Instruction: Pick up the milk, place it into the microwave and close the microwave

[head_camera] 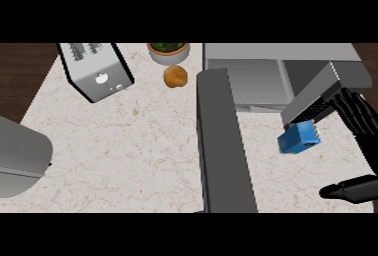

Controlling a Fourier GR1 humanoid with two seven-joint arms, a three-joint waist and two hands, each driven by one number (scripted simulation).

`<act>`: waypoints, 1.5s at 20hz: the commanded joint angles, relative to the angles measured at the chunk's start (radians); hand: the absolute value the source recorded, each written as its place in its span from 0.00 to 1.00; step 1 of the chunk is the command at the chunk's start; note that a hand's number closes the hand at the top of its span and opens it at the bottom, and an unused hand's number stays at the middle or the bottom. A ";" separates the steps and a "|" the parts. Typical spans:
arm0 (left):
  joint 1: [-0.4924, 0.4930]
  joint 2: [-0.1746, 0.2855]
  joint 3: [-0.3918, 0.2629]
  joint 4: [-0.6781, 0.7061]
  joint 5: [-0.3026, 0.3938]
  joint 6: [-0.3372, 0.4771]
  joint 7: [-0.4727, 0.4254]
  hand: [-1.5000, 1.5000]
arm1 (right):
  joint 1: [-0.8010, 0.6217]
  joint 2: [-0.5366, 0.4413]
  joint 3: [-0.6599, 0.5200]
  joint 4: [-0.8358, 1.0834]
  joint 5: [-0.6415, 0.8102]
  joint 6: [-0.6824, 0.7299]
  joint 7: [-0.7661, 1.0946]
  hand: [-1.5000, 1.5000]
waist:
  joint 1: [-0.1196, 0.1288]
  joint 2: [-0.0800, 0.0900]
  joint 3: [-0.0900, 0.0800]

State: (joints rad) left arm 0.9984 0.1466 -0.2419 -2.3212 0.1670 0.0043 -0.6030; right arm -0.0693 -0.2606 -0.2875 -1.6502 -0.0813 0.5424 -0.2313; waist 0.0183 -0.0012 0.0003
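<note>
- Left forearm (pixel 18 160): lying in at the left edge.
- Toaster (pixel 96 70): sitting at the far left of the bench (pixel 111 150).
- Plant (pixel 168 52): standing at the far edge, with a brown lump (pixel 174 76) lying just in front of it.
- Door (pixel 221 145): standing open, stretching across the bench towards me.
- Microwave (pixel 251 70): standing at the far right.
- Milk (pixel 299 139): standing on the bench, right of the door, in front of the microwave.
- Right hand (pixel 360 122): I am spreading it wide, with the fingers beyond and to the right of the milk and the thumb well apart, nearer me. I cannot tell whether the fingers are touching the milk.
</note>
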 commanded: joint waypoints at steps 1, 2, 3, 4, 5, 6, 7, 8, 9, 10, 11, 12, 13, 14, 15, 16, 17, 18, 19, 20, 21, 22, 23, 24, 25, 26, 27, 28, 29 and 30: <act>0.049 0.004 -0.007 -0.008 -0.002 -0.017 -0.024 0.00 | -0.033 0.038 0.053 0.050 0.099 -0.058 -0.028 0.00 | -0.002 0.000 0.000; 0.043 0.010 0.018 0.021 0.014 -0.037 -0.060 0.00 | -0.046 0.010 0.021 0.118 0.109 -0.050 -0.083 0.00 | -0.001 0.000 0.000; 0.004 0.023 0.086 0.073 0.076 -0.059 -0.068 0.00 | -0.100 0.027 0.036 0.169 0.145 -0.089 -0.105 0.00 | 0.002 0.001 0.000; 0.064 0.001 0.023 0.025 0.029 -0.046 -0.085 0.00 | -0.046 -0.030 -0.002 0.224 0.141 -0.032 -0.175 0.00 | 0.002 0.001 0.001; 0.035 0.016 0.040 0.053 0.040 -0.060 -0.074 0.00 | -0.158 -0.024 0.003 0.328 0.171 -0.081 -0.183 0.00 | 0.010 0.004 0.001; 0.097 0.000 0.017 0.032 0.008 -0.057 -0.124 0.00 | -0.127 -0.004 0.010 0.299 0.192 -0.118 -0.173 0.00 | 0.008 0.001 0.001; 0.096 -0.014 -0.041 0.029 -0.050 -0.041 -0.116 0.00 | -0.155 0.008 0.019 0.329 0.204 -0.140 -0.169 0.00 | 0.006 0.002 0.001; 0.085 -0.001 -0.030 0.035 -0.024 -0.055 -0.107 0.00 | -0.128 -0.011 0.009 0.412 0.236 -0.136 -0.277 0.00 | 0.007 0.003 0.001; 0.066 0.013 0.048 0.039 0.038 -0.058 -0.094 0.00 | -0.171 -0.027 -0.005 0.411 0.222 -0.144 -0.240 0.00 | 0.002 0.003 0.000; 0.032 0.035 0.098 0.081 0.090 -0.093 -0.100 0.00 | -0.147 -0.025 0.003 0.413 0.230 -0.141 -0.243 0.00 | -0.001 0.002 0.000; 0.123 -0.007 -0.015 0.028 -0.021 -0.057 -0.131 0.00 | -0.152 -0.060 -0.014 0.469 0.240 -0.127 -0.306 0.00 | 0.008 0.002 0.001; 0.111 0.024 0.033 -0.040 0.041 -0.066 -0.075 0.00 | -0.183 -0.031 -0.007 0.466 0.239 -0.160 -0.281 0.00 | 0.003 0.003 0.001; 0.033 0.022 0.088 0.040 0.067 -0.069 -0.085 0.00 | -0.183 -0.040 0.016 0.479 0.266 -0.151 -0.282 0.00 | -0.001 0.003 0.000; 0.123 0.011 0.022 0.026 0.018 -0.079 -0.127 0.00 | -0.176 -0.024 0.010 0.531 0.275 -0.173 -0.333 0.00 | 0.012 0.003 0.001; 0.118 0.023 0.031 0.002 0.037 -0.083 -0.099 0.00 | -0.212 -0.095 -0.032 0.589 0.254 -0.131 -0.363 0.00 | 0.011 0.005 0.001; 0.118 0.006 0.010 0.047 0.008 -0.088 -0.143 0.00 | -0.180 -0.006 0.030 0.534 0.294 -0.192 -0.342 0.00 | 0.007 0.002 0.000; 0.112 0.020 0.033 0.012 0.051 -0.092 -0.111 0.00 | -0.183 -0.061 0.015 0.644 0.290 -0.128 -0.457 0.00 | 0.013 0.006 0.002; 0.069 0.014 0.071 0.077 0.062 -0.095 -0.138 0.00 | -0.183 -0.073 0.011 0.641 0.278 -0.110 -0.441 0.00 | 0.004 0.004 0.001; 0.118 0.020 0.041 0.000 0.038 -0.085 -0.108 0.00 | -0.226 -0.030 0.038 0.669 0.307 -0.159 -0.418 0.00 | 0.009 0.004 0.001; 0.093 0.029 0.067 0.062 0.071 -0.114 -0.125 0.00 | -0.226 -0.053 0.042 0.699 0.309 -0.126 -0.466 0.00 | 0.005 0.004 0.001; 0.099 0.027 0.075 0.038 0.068 -0.103 -0.117 0.00 | -0.197 -0.061 0.055 0.710 0.325 -0.115 -0.495 0.00 | 0.003 0.003 0.001; 0.106 -0.011 0.017 0.054 0.018 -0.086 -0.148 0.00 | -0.245 -0.074 0.043 0.793 0.331 -0.123 -0.514 0.00 | 0.010 0.005 0.001; 0.153 0.046 0.097 0.020 0.097 -0.144 -0.164 0.00 | -0.271 -0.056 0.049 0.837 0.350 -0.161 -0.518 0.00 | 0.019 0.005 0.001; 0.114 0.004 0.045 0.069 0.035 -0.108 -0.160 0.00 | -0.270 -0.055 0.069 0.822 0.356 -0.149 -0.508 0.00 | 0.007 0.003 0.001; 0.129 0.033 0.127 0.088 0.121 -0.153 -0.192 0.00 | -0.251 -0.052 0.062 0.847 0.353 -0.159 -0.547 0.00 | 0.008 0.003 0.001; 0.181 0.026 0.080 0.015 0.069 -0.134 -0.171 0.00 | -0.270 -0.066 0.071 0.884 0.380 -0.179 -0.559 0.00 | 0.010 0.003 0.001; 0.156 0.033 0.095 0.043 0.091 -0.150 -0.167 0.00 | -0.319 -0.089 0.054 0.952 0.370 -0.161 -0.559 0.00 | 0.012 0.005 0.001; 0.142 0.022 0.085 0.011 0.082 -0.121 -0.121 0.00 | -0.311 -0.036 0.083 0.922 0.390 -0.216 -0.555 0.00 | 0.004 0.004 0.001; 0.193 0.042 0.086 0.020 0.088 -0.170 -0.176 0.00 | -0.261 -0.060 0.077 0.976 0.404 -0.222 -0.645 0.00 | 0.015 0.005 0.002; 0.140 0.009 0.062 0.034 0.069 -0.137 -0.158 0.00 | -0.322 -0.051 0.075 1.026 0.414 -0.256 -0.645 1.00 | 0.011 0.006 0.002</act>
State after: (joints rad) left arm 1.1462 0.1705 -0.1654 -2.2879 0.2426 -0.1311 -0.7589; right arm -0.3478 -0.3174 -0.2186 -0.7614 0.2922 0.3263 -0.7871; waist 0.0273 -0.0015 -0.0020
